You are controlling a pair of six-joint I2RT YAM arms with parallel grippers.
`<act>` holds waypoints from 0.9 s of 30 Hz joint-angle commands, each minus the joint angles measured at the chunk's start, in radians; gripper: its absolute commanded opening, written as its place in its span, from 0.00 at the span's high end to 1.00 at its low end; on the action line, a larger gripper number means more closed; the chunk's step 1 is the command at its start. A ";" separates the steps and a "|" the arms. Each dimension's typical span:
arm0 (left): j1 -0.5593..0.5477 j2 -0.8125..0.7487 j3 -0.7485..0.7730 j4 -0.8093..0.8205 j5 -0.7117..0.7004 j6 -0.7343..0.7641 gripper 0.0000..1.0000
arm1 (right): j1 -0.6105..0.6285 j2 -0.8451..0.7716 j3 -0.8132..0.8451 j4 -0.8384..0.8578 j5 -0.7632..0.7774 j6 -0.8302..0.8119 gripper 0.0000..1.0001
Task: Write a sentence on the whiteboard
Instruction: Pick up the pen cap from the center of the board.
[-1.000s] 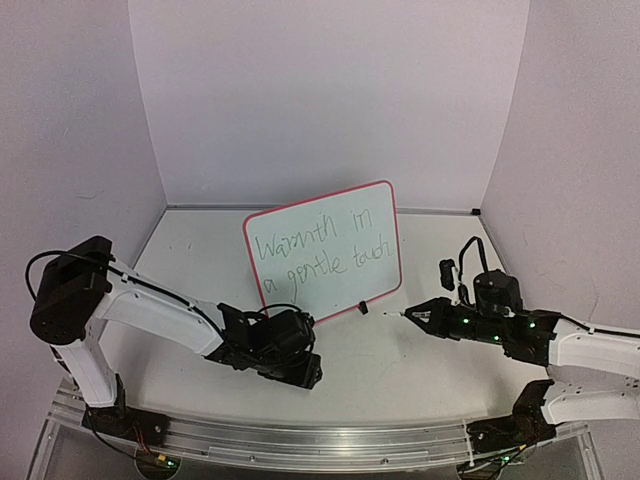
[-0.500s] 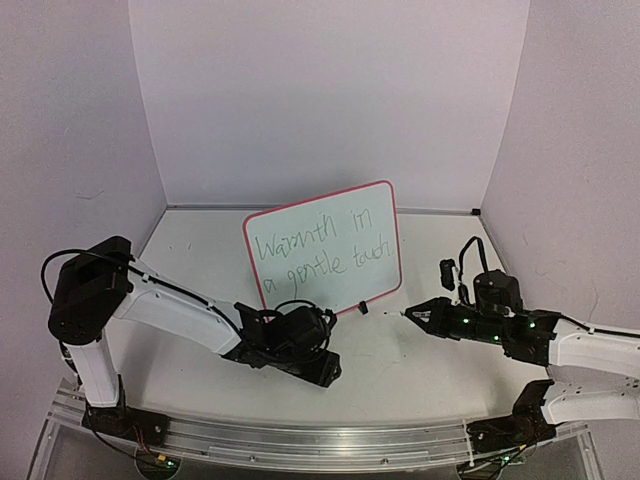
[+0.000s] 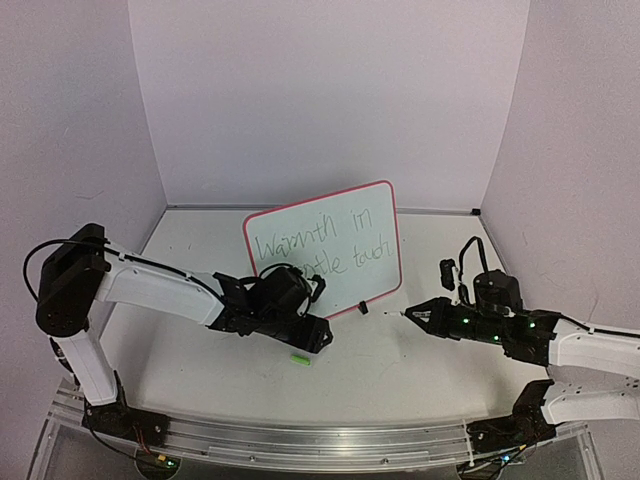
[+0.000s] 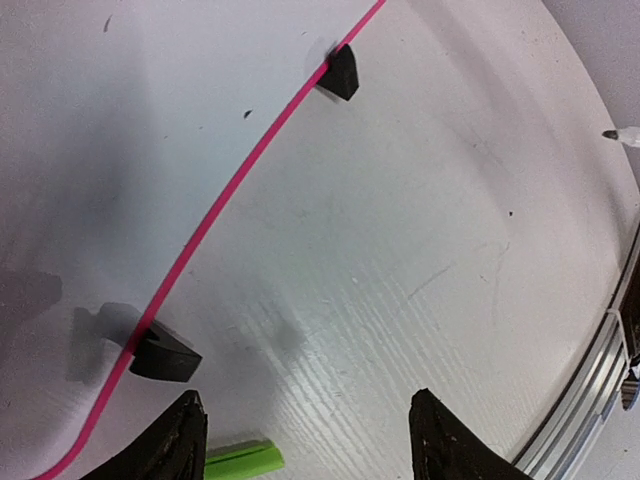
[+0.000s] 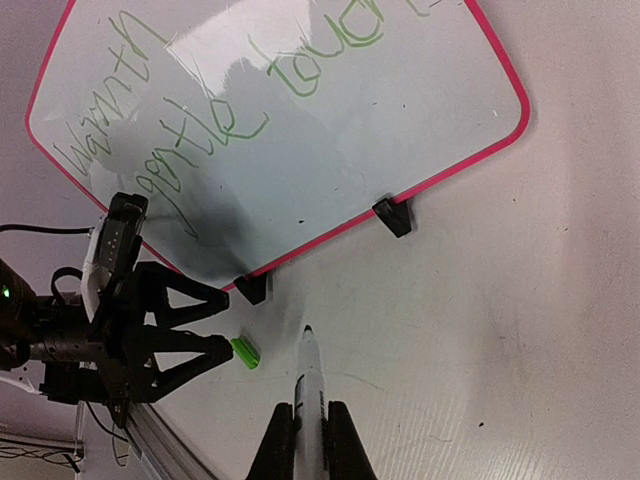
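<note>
The whiteboard (image 3: pixel 372 205) with its pink frame stands on two black feet at mid-table, tilted, and the sentence (image 3: pixel 340 262) runs across it in green in two lines. The right wrist view shows the whiteboard (image 5: pixel 330 150) and the sentence (image 5: pixel 215 125) too. My right gripper (image 3: pixel 418 315) is shut on a white marker (image 5: pixel 311 385), uncapped, its tip pointing at the table right of the board. My left gripper (image 4: pixel 305 420) is open just in front of the board's left foot (image 4: pixel 163 352). A green cap (image 3: pixel 301 359) lies on the table by its left finger.
An aluminium rail (image 3: pixel 300 440) runs along the near table edge, behind the arm bases. White walls close the table at the back and both sides. The board's right foot (image 5: pixel 393 217) stands on the table ahead of the marker tip.
My left gripper has opened a little wider and drawn back toward the board's lower edge. The green cap now lies bare on the table. The right arm has not moved.
</note>
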 commanded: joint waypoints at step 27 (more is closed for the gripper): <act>-0.053 0.073 0.002 -0.161 0.111 0.245 0.31 | 0.006 -0.002 0.036 -0.013 0.000 -0.025 1.00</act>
